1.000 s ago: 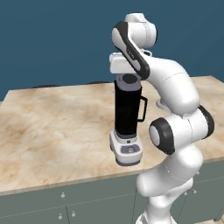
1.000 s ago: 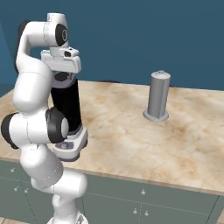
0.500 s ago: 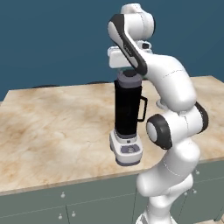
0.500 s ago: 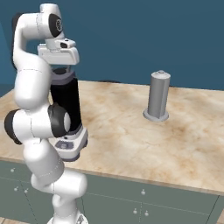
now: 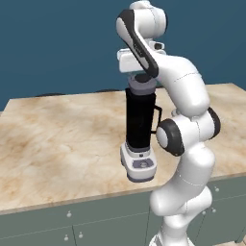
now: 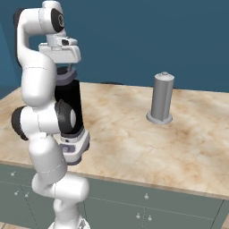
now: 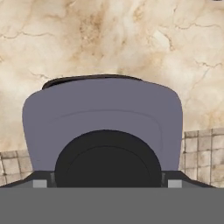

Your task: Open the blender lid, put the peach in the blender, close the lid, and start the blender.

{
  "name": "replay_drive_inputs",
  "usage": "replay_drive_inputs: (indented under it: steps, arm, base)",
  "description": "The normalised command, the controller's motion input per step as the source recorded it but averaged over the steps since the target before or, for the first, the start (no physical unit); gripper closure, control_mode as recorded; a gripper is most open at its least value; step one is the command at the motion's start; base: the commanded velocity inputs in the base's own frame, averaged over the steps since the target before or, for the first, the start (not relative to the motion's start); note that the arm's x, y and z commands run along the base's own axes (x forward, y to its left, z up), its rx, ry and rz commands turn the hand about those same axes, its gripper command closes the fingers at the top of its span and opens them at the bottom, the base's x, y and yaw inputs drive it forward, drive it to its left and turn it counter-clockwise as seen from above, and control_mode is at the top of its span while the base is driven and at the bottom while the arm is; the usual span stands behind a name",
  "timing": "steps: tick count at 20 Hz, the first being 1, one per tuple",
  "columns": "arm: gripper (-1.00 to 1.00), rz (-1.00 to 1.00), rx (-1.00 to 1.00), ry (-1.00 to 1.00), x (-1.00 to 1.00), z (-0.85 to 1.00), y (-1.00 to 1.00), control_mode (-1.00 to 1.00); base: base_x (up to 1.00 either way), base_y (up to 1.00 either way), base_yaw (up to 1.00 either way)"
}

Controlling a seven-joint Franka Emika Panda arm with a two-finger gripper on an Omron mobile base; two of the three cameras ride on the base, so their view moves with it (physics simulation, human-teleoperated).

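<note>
The blender (image 5: 140,129) stands on the marble counter (image 5: 57,144) near its front edge, a tall black jar on a white-grey base with a small button panel facing forward. In the left base view the jar's side handle is half covered by the arm's dark elbow joint, and in the right base view the white arm crosses in front of the lower left of the jar and part of the base.

The blender lid (image 5: 142,85) is at the top of the jar, dark grey with a black round knob. From the side it looks slightly raised above the jar's rim, though whether it rests on the rim or is lifted clear is hard to make out. In the hand view the lid (image 7: 103,127) is close up, the knob at the bottom edge, and a thin dark arc of jar rim peeks out past its far side.

The gripper (image 5: 140,76) hangs straight over the lid, right at the knob. Its fingers are tucked under the white hand block and I cannot tell whether they are closed on the knob or apart.

A plain grey cylinder (image 6: 161,98) with a round foot stands well apart from the blender, further along the counter. Grey-green cabinet fronts (image 6: 147,208) with small knobs run below.
</note>
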Motion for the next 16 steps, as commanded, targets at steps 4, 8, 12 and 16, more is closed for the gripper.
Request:
replay_drive_inputs:
  steps: [4, 8, 12, 16]
  arm:
    - [1.0, 0.0, 0.0, 0.01, 0.0, -0.2, 0.0, -1.0]
    - [1.0, 0.0, 0.0, 0.02, -0.18, -0.06, 0.0, -1.0]
    - [1.0, 0.0, 0.0, 0.0, -0.49, 0.0, -0.03, -1.0]
    - [1.0, 0.0, 0.0, 0.0, -0.47, 0.0, -0.09, -1.0]
  base:
    - [0.0, 0.0, 0.0]
    - [0.0, 0.0, 0.0]
    - [0.0, 0.0, 0.0]
    - [0.0, 0.0, 0.0]
